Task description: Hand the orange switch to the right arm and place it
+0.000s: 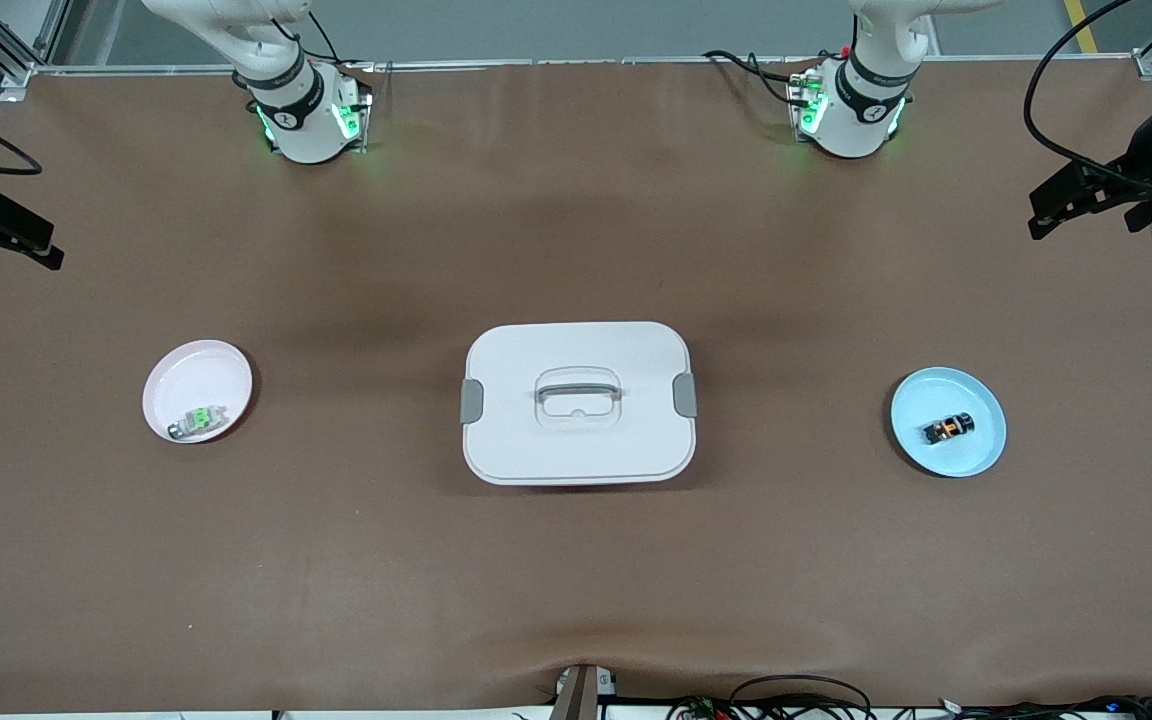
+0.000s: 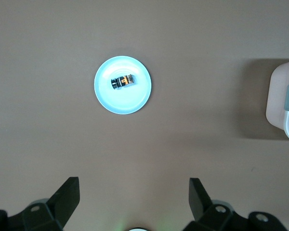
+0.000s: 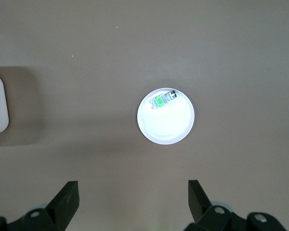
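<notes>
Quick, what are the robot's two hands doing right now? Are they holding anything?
Left hand: open, holding nothing, up in the air over the blue dish.
Right hand: open, holding nothing, up in the air over the pink dish.

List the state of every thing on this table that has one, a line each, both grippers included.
orange switch: lying in the blue dish, untouched.
green switch: lying in the pink dish.
white box: lid on, both side clips down.
left gripper: open, high over the blue dish.
right gripper: open, high over the pink dish.
</notes>
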Controlling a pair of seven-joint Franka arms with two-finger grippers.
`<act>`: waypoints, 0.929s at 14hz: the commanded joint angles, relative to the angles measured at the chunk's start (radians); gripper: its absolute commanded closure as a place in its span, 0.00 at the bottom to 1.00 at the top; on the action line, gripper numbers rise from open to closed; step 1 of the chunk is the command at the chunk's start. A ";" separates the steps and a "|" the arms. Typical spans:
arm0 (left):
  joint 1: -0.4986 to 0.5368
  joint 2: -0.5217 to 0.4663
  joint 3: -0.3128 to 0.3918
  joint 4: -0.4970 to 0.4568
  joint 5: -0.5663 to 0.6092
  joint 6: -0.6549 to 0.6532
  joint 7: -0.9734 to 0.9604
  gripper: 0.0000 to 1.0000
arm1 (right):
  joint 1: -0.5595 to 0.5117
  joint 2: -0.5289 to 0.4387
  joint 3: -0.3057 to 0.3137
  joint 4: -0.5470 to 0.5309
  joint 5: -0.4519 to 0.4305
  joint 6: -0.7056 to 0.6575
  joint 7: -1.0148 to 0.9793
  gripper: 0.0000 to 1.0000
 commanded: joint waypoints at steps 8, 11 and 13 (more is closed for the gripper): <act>0.000 0.029 -0.004 0.042 0.003 -0.018 0.005 0.00 | -0.002 0.003 0.004 0.012 -0.008 -0.006 0.006 0.00; 0.005 0.055 -0.002 0.073 0.009 -0.018 0.005 0.00 | 0.001 0.003 0.004 0.012 -0.008 -0.006 0.006 0.00; 0.009 0.070 -0.002 0.073 0.014 -0.018 0.008 0.00 | -0.001 0.003 0.004 0.012 -0.008 -0.006 0.006 0.00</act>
